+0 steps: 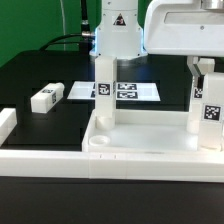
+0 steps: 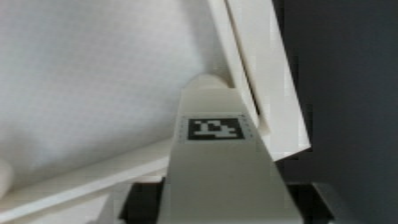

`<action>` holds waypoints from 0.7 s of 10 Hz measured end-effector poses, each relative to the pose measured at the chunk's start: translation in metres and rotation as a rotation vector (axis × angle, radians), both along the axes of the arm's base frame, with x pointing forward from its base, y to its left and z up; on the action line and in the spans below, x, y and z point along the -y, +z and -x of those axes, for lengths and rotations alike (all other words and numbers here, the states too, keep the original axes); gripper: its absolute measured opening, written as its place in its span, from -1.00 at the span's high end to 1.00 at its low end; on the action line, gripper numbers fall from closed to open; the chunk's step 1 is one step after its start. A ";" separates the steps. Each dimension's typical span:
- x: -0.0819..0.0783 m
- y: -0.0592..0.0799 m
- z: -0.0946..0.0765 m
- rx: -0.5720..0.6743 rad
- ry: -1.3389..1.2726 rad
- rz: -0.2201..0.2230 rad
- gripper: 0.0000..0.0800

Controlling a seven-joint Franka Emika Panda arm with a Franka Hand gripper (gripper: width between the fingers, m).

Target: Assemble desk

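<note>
The white desk panel (image 1: 140, 150) lies in front with its raised rim up. One white leg (image 1: 104, 95) stands upright in its corner at the exterior view's left. My gripper (image 1: 204, 70) is shut on a second tagged leg (image 1: 205, 108), held upright at the panel's corner on the exterior view's right. In the wrist view, the held leg (image 2: 217, 140) sits between my dark fingers (image 2: 150, 202), with its far end at the panel's rim (image 2: 249, 60). I cannot tell how deep it sits in the socket. A third leg (image 1: 47, 97) lies loose on the black table.
The marker board (image 1: 128, 90) lies flat behind the panel. A low white bar (image 1: 8, 122) sits at the exterior view's left edge. The robot's base (image 1: 115, 30) stands at the back.
</note>
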State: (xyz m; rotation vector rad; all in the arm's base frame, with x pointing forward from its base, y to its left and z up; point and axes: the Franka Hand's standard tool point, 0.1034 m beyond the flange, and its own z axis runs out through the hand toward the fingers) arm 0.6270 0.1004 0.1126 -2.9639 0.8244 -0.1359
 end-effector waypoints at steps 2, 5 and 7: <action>0.003 0.000 0.000 -0.008 -0.211 -0.028 0.27; 0.006 0.000 -0.001 -0.012 -0.344 -0.038 0.27; 0.007 0.000 -0.001 -0.013 -0.371 -0.040 0.27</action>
